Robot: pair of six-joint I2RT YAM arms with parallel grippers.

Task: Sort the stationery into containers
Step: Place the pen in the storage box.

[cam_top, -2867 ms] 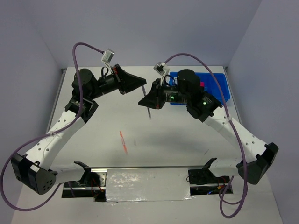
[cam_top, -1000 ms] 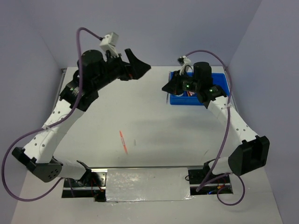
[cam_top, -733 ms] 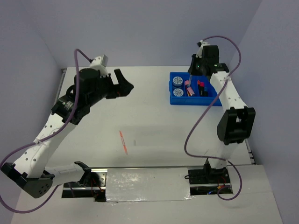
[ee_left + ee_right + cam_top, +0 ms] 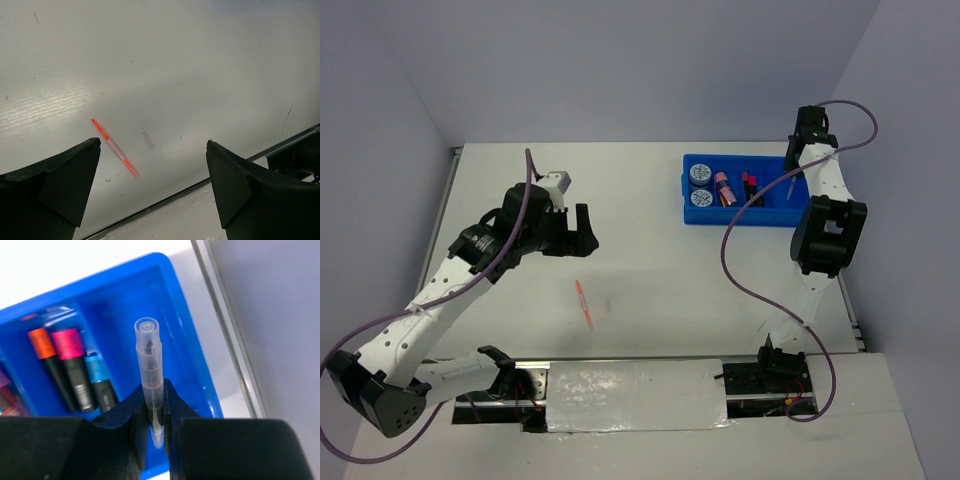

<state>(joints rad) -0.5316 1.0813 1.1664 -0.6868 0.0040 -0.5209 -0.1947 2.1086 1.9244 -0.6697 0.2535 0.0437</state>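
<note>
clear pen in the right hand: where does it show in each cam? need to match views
Top external: clear pen, a thin sliver over the right end of the blue tray.
Left wrist: not in it.
Right wrist: centre frame, pinched in the right hand.
Shared landmark: the blue tray, beneath the pen in both views.

White table: matt surface with a metal edge strip along its 9 o'clock side, enclosed by pale lavender walls at 9, 12 and 3 o'clock. A crinkled silver plate lies at 6 o'clock on the near edge. The left wrist view shows a faint grey smudge near centre and a thin dark scratch at 3 o'clock.
</note>
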